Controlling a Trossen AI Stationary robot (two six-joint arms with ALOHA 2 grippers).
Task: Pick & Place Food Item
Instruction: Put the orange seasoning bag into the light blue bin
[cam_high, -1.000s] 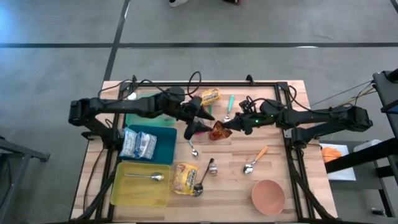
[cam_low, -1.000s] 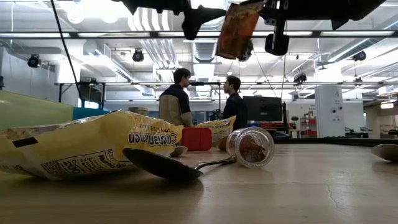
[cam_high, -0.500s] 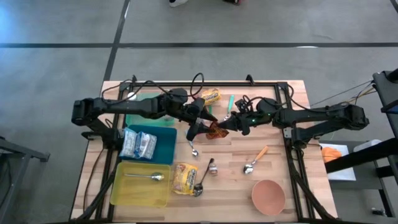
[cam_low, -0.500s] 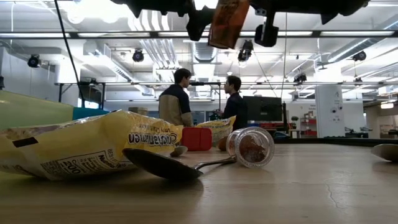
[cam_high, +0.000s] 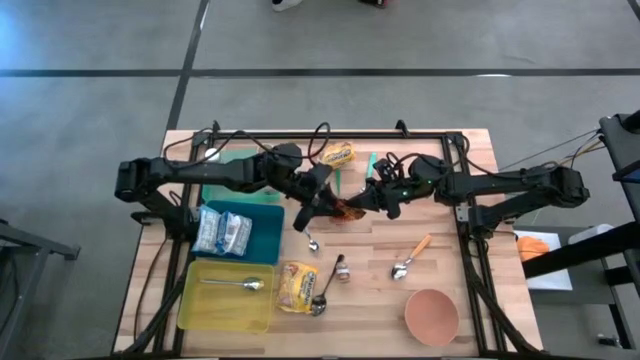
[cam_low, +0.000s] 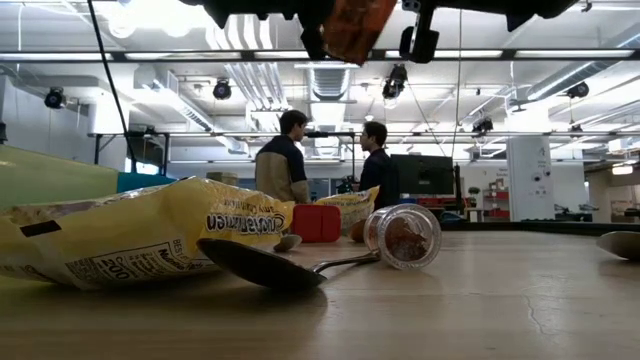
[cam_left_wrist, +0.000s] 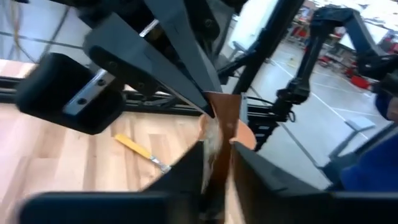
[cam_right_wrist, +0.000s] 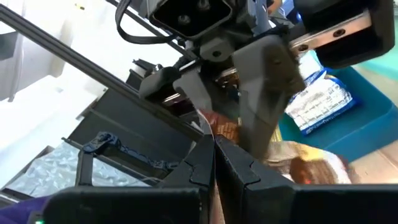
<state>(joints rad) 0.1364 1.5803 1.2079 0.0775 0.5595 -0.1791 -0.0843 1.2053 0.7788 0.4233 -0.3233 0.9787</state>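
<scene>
Hanging in the air above the table's middle, the brown snack packet sat between both grippers. The right gripper was clamped on its right edge, the left gripper still closing on its left, neither arm nearer.

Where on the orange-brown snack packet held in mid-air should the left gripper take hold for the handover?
The orange-brown snack packet hangs flat and thin between both arms, with the right gripper pinching one edge. The free opposite edge is the best place, approached from the left gripper side, jaws across the flat faces. The left wrist view suggests they are closing there.
</scene>
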